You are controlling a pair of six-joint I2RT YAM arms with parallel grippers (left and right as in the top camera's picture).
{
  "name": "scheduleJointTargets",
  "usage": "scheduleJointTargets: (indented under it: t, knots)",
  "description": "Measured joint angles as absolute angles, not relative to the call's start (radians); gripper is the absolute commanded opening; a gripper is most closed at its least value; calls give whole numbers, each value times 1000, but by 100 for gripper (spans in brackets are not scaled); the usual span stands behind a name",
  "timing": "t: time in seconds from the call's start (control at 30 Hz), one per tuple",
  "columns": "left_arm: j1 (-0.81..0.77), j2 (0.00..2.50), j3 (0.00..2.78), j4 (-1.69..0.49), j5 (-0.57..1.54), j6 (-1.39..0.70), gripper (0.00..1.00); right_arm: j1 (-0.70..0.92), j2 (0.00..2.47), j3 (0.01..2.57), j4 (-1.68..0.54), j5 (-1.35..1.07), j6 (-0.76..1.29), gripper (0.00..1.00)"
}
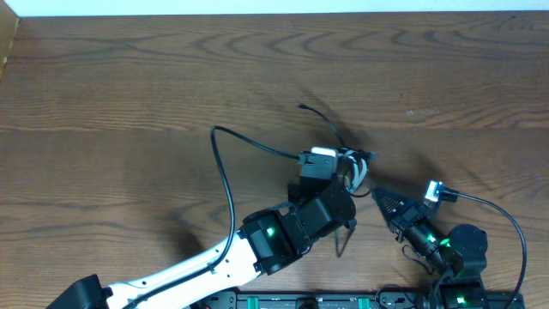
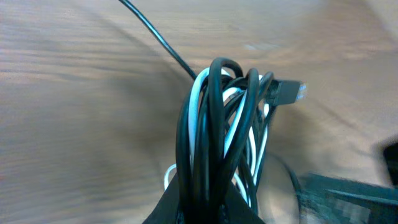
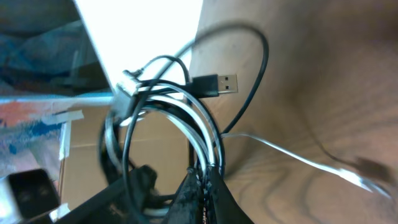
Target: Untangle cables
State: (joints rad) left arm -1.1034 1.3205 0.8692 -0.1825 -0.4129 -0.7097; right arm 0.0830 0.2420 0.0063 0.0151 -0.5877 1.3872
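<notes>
The wood-grain table (image 1: 129, 86) is lying open toward the far edge and the left side, while both arms are crowding the near right part. The cables (image 2: 214, 130), thin smooth black cords and one white, are sitting near mid-table as a tight looped bundle, with one black tail reaching toward the far edge. The left gripper (image 2: 205, 206) is clamping nearly closed on the bundle's base. The right gripper (image 3: 205, 186) is pinching strands, its jaws closed. A flat USB plug (image 3: 221, 83) is jutting from the loops. The left arm's thicker cord (image 1: 225, 176) is arching just left of the bundle.
</notes>
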Motion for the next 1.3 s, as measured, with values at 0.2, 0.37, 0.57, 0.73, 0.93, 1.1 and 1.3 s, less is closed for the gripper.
scheduleJointTargets:
  t: [0.2,0.37,0.57,0.73,0.93,1.1,1.3]
  knots:
    - [-1075,1310,869,-210,-613,-767,8,83,242,6,12,-571,1344,1]
    - [-1022,1292,869,-210,-675,-909,7,83,242,6,-40,-564,1332,4]
    - [-982,1287,869,-211,-686,-1024,8,83,242,6,-30,-582,1281,38]
    - [-983,1287,869,-202,-564,-1081,8,83,242,6,19,-645,1349,56]
    - [-983,1287,869,-202,-409,-1095,8,83,247,7,157,-658,1433,58]
    - [-983,1287,869,-191,-297,-1083,8,83,247,7,160,-627,1398,62]
    - [-984,1287,869,-121,-101,-978,8,83,247,7,151,-595,1353,46]
